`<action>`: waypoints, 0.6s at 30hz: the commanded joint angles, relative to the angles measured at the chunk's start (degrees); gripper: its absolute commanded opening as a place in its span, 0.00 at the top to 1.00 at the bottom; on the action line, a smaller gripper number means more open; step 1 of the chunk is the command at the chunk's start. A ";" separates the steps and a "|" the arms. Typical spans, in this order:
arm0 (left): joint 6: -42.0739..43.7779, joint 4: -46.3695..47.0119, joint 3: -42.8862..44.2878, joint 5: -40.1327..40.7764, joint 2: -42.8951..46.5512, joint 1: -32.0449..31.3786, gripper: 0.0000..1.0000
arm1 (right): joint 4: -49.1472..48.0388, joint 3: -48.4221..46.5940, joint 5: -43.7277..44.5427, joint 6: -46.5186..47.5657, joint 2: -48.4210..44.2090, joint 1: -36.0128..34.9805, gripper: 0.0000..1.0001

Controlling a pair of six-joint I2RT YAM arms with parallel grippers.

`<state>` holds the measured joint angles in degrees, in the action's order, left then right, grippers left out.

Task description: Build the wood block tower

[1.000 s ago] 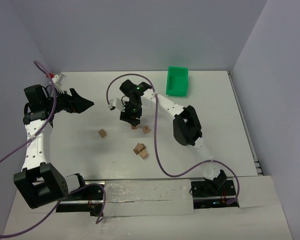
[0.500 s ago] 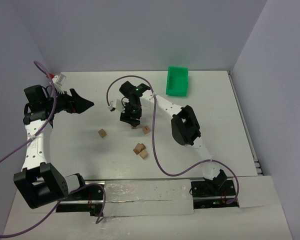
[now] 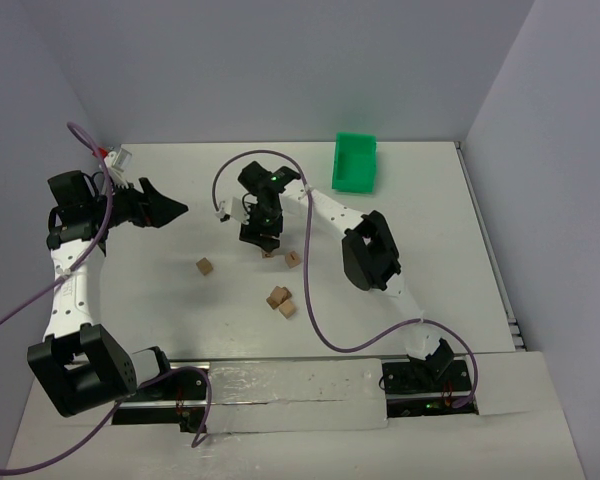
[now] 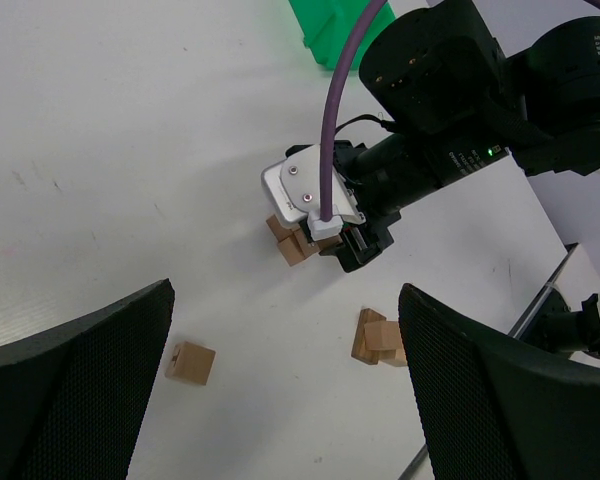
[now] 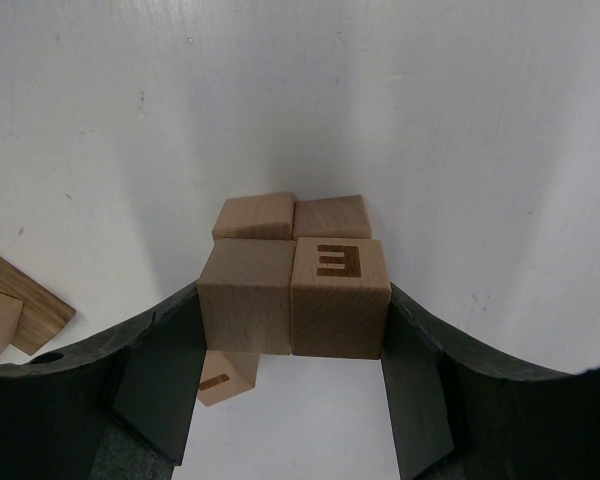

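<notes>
My right gripper (image 5: 292, 305) is shut on two tan wood blocks (image 5: 340, 298) held side by side, the right one marked with three bars. Directly beyond them lie two more blocks (image 5: 328, 216) as a pair; whether the pairs touch I cannot tell. In the top view this gripper (image 3: 262, 238) hangs over the table's middle. Loose blocks lie at the left (image 3: 205, 266), to its right (image 3: 293, 258) and nearer the front (image 3: 278, 296). My left gripper (image 3: 166, 210) is open and empty, raised over the far left. A tower as a single column is not in view.
A green bin (image 3: 354, 162) stands at the back right. A marked block (image 5: 225, 378) lies just under my right gripper's left finger, and a flat wooden piece (image 5: 15, 300) sits further left. The right arm's purple cable (image 3: 310, 320) loops across the table.
The right arm's elbow has shifted slightly to the left. The right gripper, its two blocks and the left arm stay where they were.
</notes>
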<state>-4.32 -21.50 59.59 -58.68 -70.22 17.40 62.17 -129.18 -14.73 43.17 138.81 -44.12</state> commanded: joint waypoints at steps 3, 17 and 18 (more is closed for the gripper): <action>-0.60 2.96 0.00 -2.04 0.06 0.44 0.01 | -1.00 -3.16 0.41 0.77 -0.05 0.00 0.87; -0.94 3.48 -0.02 -2.37 -0.50 0.53 0.01 | -0.56 -3.87 -0.46 0.97 -0.12 -0.09 0.86; -1.22 3.76 -0.08 -2.54 -0.67 0.53 0.01 | -0.56 -3.81 -0.40 1.02 -0.40 -0.09 0.86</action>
<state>-5.00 -20.62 59.48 -59.00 -70.36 17.45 62.15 -130.11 -14.63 43.38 139.11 -44.12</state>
